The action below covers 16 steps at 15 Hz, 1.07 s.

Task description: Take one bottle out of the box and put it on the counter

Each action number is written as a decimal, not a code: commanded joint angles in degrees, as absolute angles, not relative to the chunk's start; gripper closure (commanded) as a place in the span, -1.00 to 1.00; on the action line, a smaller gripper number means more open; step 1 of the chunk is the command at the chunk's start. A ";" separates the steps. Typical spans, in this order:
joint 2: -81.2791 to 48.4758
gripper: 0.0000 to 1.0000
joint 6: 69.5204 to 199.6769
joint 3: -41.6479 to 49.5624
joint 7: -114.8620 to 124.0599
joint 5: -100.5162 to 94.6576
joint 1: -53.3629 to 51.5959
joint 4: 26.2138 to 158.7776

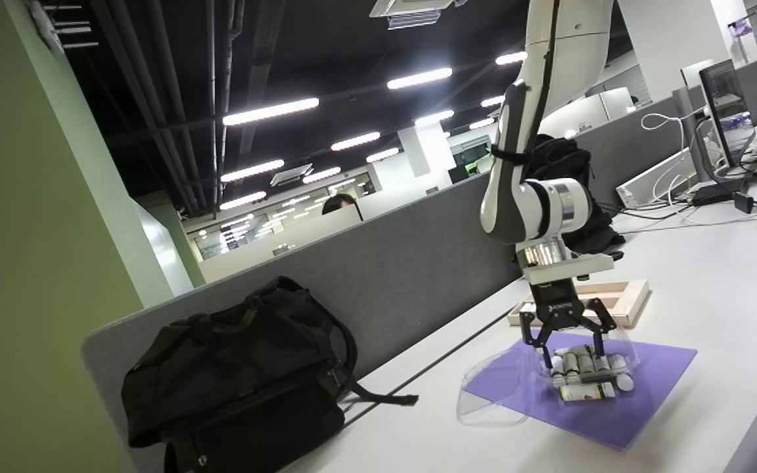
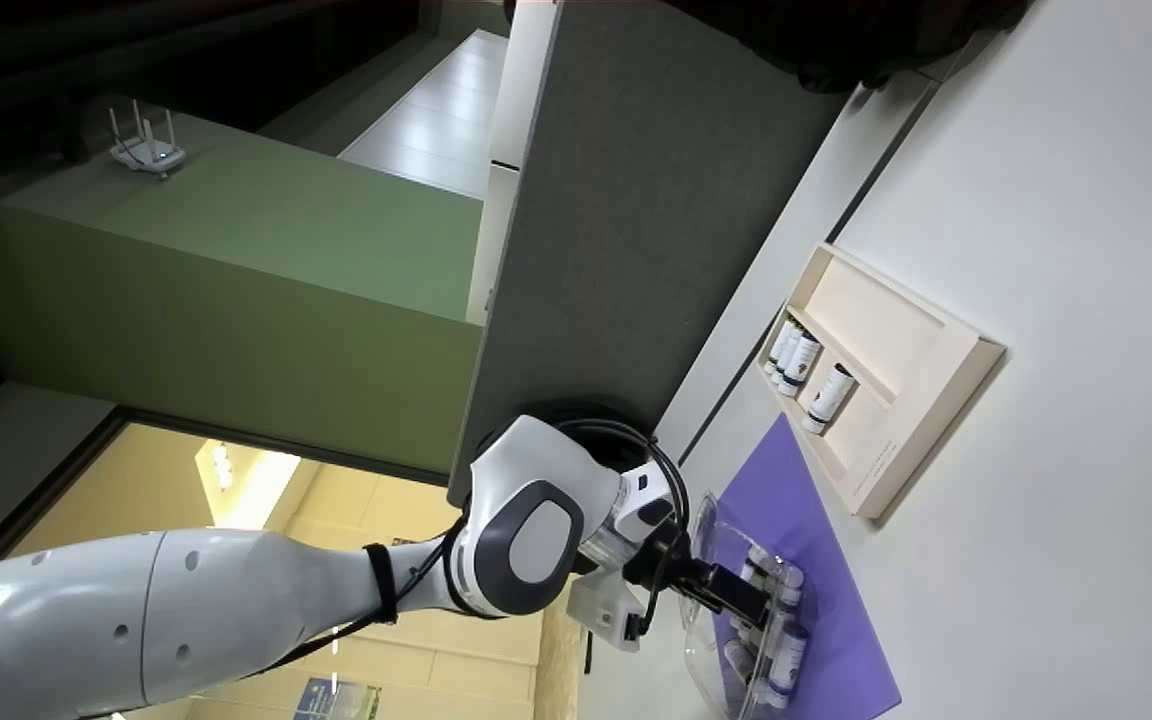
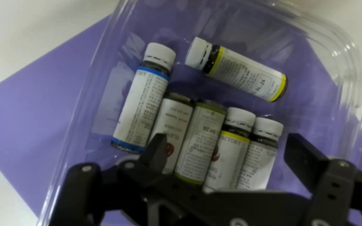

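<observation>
The tan wooden box (image 2: 921, 435) lies flat on the white counter (image 2: 1076, 500), with a few white-labelled bottles (image 2: 829, 398) in its divided half. It also shows behind the gripper in an exterior view (image 1: 631, 303). My gripper (image 1: 574, 357) is away from that box, pointing down over a clear plastic tub (image 3: 85, 91) that holds several bottles. In the wrist view my gripper (image 3: 228, 147) is open, its fingers spread around a row of lying bottles, including an olive-banded bottle (image 3: 201, 144). A blue-banded bottle (image 3: 140, 103) and a yellow-banded bottle (image 3: 244, 72) lie outside the fingers. Finger contact cannot be told.
The tub stands on a purple sheet (image 1: 661, 368), its clear lid (image 1: 474, 401) folded open beside it. A grey partition (image 1: 411, 282) runs along the counter's back edge. A black backpack (image 1: 240, 381) leans there. A monitor (image 1: 723, 112) and cables are farther along.
</observation>
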<state>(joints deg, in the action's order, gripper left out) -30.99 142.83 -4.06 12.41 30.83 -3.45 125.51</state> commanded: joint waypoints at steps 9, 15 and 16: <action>-35.15 -0.50 140.96 -2.29 19.50 23.15 -4.85 123.10; -35.08 -0.27 140.21 -1.80 20.36 20.70 -5.76 122.68; -35.24 -0.34 139.83 -1.80 20.33 20.35 -5.78 122.56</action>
<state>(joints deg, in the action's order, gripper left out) -32.75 140.69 -3.05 18.26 22.69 -5.09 123.88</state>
